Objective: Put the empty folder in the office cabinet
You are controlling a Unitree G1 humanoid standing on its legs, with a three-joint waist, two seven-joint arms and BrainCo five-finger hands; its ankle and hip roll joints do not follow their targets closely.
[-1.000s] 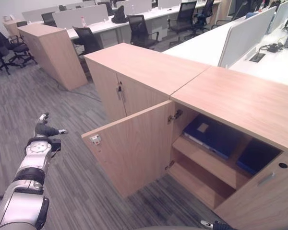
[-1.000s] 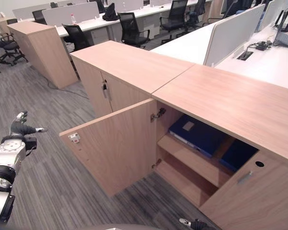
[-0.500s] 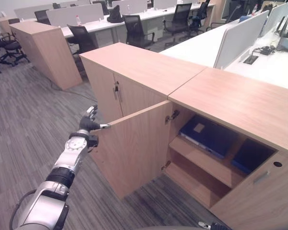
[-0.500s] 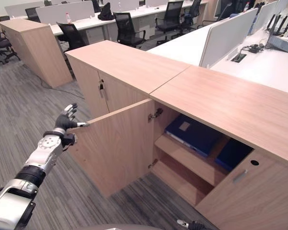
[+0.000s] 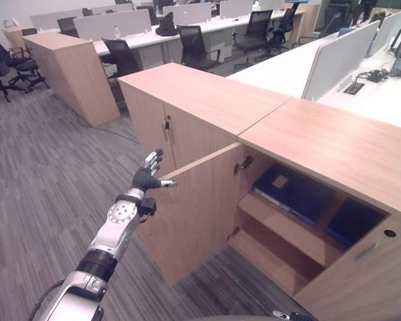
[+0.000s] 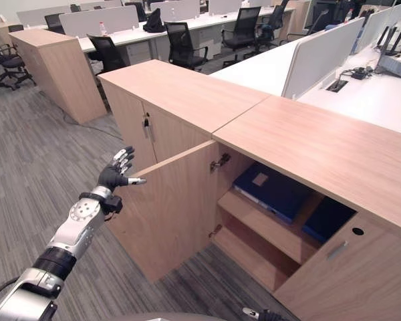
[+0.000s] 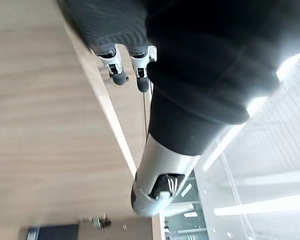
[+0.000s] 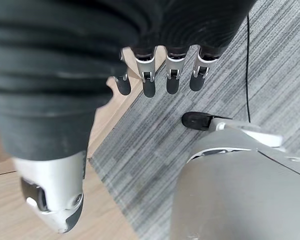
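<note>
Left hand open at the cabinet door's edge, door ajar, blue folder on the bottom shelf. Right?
Not quite. The left eye view shows the blue folder on the upper shelf, not the bottom one. The rest holds: left hand open at the edge of the door, which is ajar.

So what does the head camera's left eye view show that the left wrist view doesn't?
The left eye view takes in the whole scene: the open cabinet, two blue folders, one on the upper shelf and one to its right, the closed cabinet beside it, and desks with chairs behind. The left wrist view, from very close, shows the ceiling lights. Both show the left hand, fingers straight, at the outer edge of the open door, and the door's hinge.
</note>
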